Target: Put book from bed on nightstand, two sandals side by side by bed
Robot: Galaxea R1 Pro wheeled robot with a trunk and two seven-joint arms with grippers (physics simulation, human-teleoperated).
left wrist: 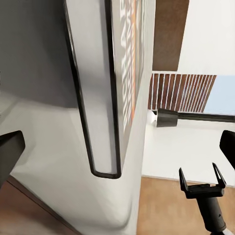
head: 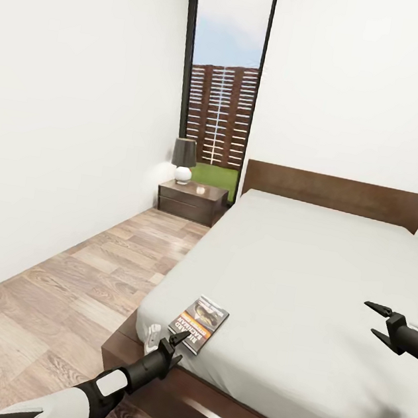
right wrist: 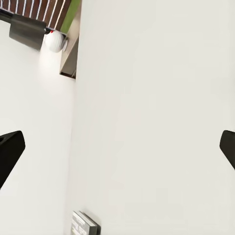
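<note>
Since the book (head: 199,323) lies near the bed's (head: 306,277) foot-end left corner, long axis running toward the headboard, the left tool (head: 174,342) sits right at its near edge, spread open and empty, while the right tool (head: 377,321), also open and empty, is well apart.

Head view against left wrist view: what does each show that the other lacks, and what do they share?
Head view alone: the nightstand. Left wrist view alone: the book's near edge close up, between the open left gripper's fingertips. Shared: book, bed, lamp, fence, headboard, open right gripper.
</note>
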